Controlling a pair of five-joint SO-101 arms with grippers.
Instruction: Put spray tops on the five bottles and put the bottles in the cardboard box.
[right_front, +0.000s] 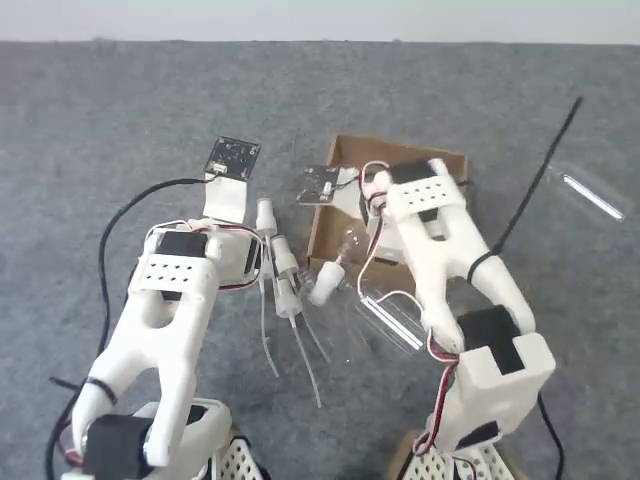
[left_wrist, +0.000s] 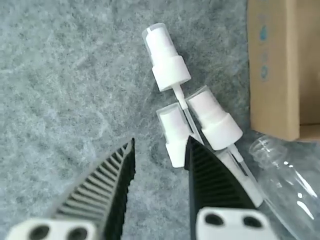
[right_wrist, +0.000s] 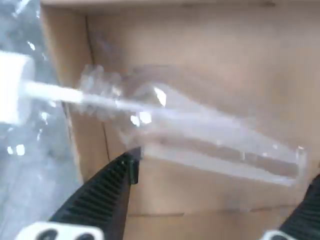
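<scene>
Fingers (left_wrist: 107, 192) of the left gripper (left_wrist: 160, 145) stand parted and grip nothing. Their tips are down at the grey carpet (left_wrist: 60, 75), right by four loose spray tops (left_wrist: 175, 135) lying bunched together. Beside it, the right gripper (right_wrist: 225, 167) is spread wide either side of a clear bottle (right_wrist: 200, 130) without pinching it. That bottle's body lies in the cardboard box (right_wrist: 200, 50), a white spray top outside the wall with only its tube in the neck. Farther off, another bottle (right_front: 590, 190) lies alone on the carpet.

Surface: a grey, fuzzy, felt-like counter covering (right_front: 100, 130) spread across the whole work area.
Far edge: a plain pale strip (right_front: 320, 18) ran along behind it.
</scene>
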